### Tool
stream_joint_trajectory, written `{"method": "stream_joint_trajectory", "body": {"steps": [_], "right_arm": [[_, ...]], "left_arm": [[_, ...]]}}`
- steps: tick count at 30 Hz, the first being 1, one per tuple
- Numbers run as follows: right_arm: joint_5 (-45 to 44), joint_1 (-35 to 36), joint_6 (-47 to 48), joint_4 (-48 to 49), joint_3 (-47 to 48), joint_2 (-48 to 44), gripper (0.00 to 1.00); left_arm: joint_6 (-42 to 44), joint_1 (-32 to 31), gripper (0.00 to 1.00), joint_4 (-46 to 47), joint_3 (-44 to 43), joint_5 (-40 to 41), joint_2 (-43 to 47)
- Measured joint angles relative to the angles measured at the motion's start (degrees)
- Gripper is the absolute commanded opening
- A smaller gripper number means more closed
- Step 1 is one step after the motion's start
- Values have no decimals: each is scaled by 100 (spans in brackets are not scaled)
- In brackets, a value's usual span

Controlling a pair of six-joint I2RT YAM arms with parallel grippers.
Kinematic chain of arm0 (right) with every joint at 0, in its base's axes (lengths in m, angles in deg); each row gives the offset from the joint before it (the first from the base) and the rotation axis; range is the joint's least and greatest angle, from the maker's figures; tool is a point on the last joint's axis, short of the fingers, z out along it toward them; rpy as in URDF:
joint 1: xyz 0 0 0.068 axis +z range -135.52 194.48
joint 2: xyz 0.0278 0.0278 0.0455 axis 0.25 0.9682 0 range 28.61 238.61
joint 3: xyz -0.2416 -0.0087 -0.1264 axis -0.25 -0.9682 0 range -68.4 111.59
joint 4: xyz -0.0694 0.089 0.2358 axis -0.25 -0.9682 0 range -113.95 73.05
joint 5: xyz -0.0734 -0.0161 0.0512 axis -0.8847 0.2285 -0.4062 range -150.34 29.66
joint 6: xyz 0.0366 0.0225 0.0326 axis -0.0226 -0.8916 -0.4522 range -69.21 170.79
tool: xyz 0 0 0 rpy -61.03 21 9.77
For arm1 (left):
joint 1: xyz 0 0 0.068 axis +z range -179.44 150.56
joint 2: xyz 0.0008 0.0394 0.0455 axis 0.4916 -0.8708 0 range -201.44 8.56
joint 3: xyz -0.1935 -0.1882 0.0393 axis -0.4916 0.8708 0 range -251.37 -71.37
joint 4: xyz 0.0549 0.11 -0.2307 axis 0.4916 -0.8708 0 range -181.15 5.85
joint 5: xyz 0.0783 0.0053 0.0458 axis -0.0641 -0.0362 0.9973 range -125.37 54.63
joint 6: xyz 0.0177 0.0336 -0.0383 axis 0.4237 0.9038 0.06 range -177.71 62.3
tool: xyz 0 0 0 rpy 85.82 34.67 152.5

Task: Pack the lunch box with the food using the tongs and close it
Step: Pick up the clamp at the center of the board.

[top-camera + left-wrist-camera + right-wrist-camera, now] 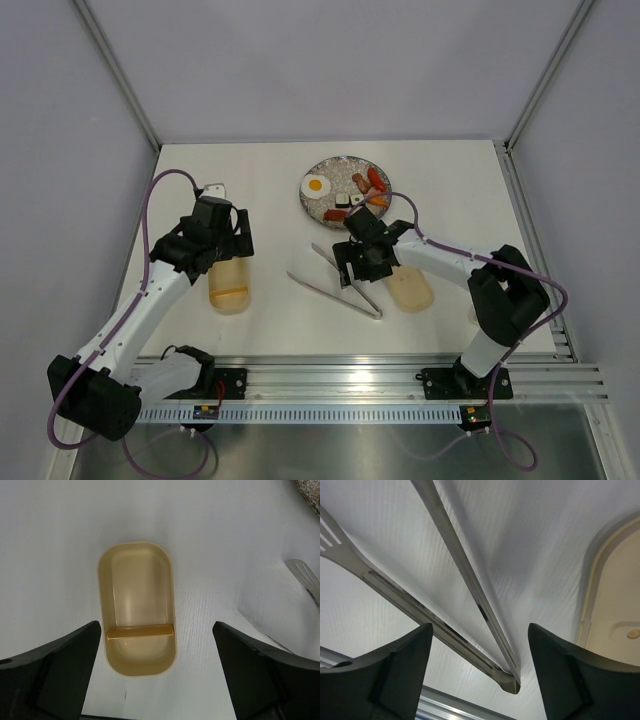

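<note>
Tongs (pixel 338 282): flat on table (pixel 260 190), between lunch box (pixel 230 286) and lid (pixel 411 290); food (pixel 318 186) sits on plate (pixel 330 165) beyond.
Right gripper (pixel 479 630): low over middle of far arm, pointing down; jaws well apart, straddling that arm only, nothing gripped.
Advice: close squarely across both arms near hinge; avoid skidding.
Left gripper (pixel 156 625): hovers above box, fully spread, empty.
</note>
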Motion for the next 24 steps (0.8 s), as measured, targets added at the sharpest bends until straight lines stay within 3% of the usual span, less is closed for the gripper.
{"method": "stream_joint_trajectory", "body": {"steps": [3, 9, 14, 24], "right_arm": [[13, 26, 57, 105, -138, -334, 99], [-11, 437, 560, 334, -243, -715, 99], [-302, 861, 1058, 153, -87, -306, 99], [-603, 909, 1596, -192, -15, 39, 99]], "left_arm": [[0, 0, 99, -4, 2, 0, 0], [-2, 0, 99, -35, 7, 0, 17], [-7, 0, 99, -37, 7, 2, 61], [-7, 0, 99, -37, 7, 0, 74]]}}
